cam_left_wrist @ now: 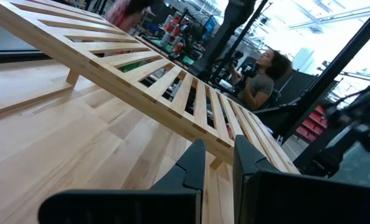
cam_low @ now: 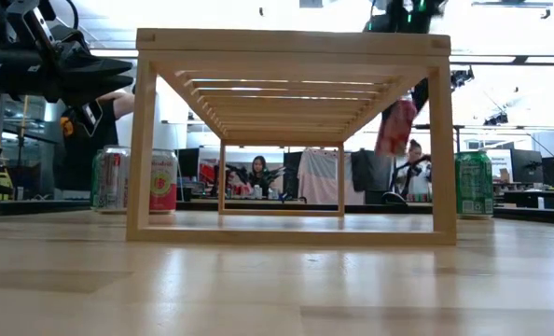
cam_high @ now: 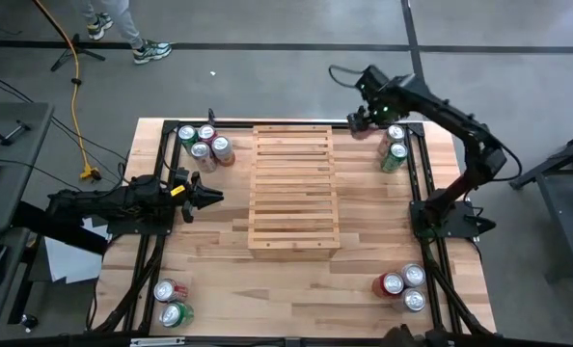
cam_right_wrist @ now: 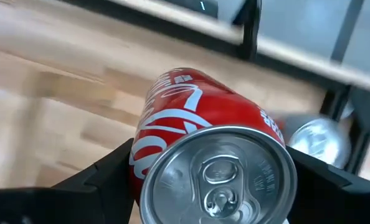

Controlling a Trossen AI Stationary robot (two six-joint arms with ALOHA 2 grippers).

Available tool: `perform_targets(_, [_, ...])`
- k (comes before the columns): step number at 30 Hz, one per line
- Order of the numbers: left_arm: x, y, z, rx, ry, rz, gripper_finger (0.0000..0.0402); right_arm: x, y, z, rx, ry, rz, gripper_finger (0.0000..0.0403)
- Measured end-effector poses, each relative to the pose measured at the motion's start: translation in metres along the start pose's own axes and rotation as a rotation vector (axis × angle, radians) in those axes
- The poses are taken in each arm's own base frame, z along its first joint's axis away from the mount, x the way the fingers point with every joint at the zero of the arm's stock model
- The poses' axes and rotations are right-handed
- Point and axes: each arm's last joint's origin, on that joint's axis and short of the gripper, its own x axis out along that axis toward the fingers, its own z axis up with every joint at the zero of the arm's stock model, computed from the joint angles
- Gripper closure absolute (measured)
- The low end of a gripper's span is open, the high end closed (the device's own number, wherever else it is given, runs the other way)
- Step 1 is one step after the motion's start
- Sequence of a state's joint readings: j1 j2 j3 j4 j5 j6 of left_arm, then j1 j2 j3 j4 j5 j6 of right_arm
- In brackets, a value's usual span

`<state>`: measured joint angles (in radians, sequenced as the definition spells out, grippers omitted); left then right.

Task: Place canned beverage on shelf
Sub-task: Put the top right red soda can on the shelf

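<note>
The right tool [cam_right_wrist: 213,171] has its fingers clamped on the sides of a red can [cam_right_wrist: 203,130], raised above the tabletop's [cam_high: 364,251] far right corner, beside the shelf [cam_high: 294,188]. The can looks rigid but thin-walled and smooth, probably heavy if full; gripping mid-body, upright, seems safest against slipping or denting. The left tool [cam_high: 207,197] waits closed near the shelf's left side.

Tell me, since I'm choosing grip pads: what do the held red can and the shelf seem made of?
Red can: likely aluminium, glossy printed wall, bare silvery pull-tab lid. Shelf: pale, seemingly unfinished wood; grain shows on its slats. The right gripper is shut on the can.
</note>
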<state>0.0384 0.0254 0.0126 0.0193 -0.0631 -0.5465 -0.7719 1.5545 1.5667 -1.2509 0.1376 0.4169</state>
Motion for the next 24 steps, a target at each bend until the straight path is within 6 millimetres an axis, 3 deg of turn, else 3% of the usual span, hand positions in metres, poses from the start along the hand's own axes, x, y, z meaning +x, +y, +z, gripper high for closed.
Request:
perform_targets(6, [0.000, 0.000, 0.000, 0.000, 0.000, 0.001, 0.0401, -0.077, 0.017, 0.005, -0.275, -0.163, 0.175, 0.0112])
perform_targets(13, [0.000, 0.000, 0.000, 0.000, 0.000, 0.000, 0.0401, -0.146, 0.059, -0.030, -0.802, -0.293, 0.486, 0.0112])
perform_targets(18, [0.000, 0.000, 0.000, 0.000, 0.000, 0.001, 0.0401, -0.168, 0.085, -0.066, -0.980, -0.299, 0.548, 0.0112])
perform_targets(24, [0.000, 0.000, 0.000, 0.000, 0.000, 0.000, 0.0401, -0.163, 0.121, -0.108, -1.007, -0.101, 0.587, 0.0112])
